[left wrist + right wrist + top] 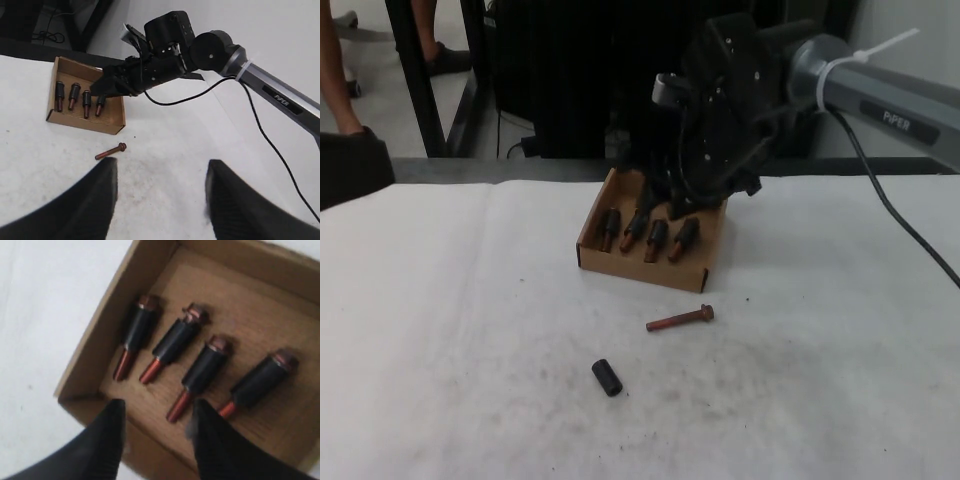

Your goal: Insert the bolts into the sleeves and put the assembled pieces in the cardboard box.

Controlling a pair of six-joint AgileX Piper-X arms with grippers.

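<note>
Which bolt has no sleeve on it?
The copper-coloured metal bolt lying bare on the white bench, outside the brown cardboard box; the four inside wear black sleeves.

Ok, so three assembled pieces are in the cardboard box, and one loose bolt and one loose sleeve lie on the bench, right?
Not three: the right wrist view shows four assembled pieces in the cardboard box. The rest holds: one loose bolt and one loose sleeve lie on the bench.

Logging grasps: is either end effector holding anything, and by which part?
Nothing is held: left end effector and right end effector are both open and empty.
</note>
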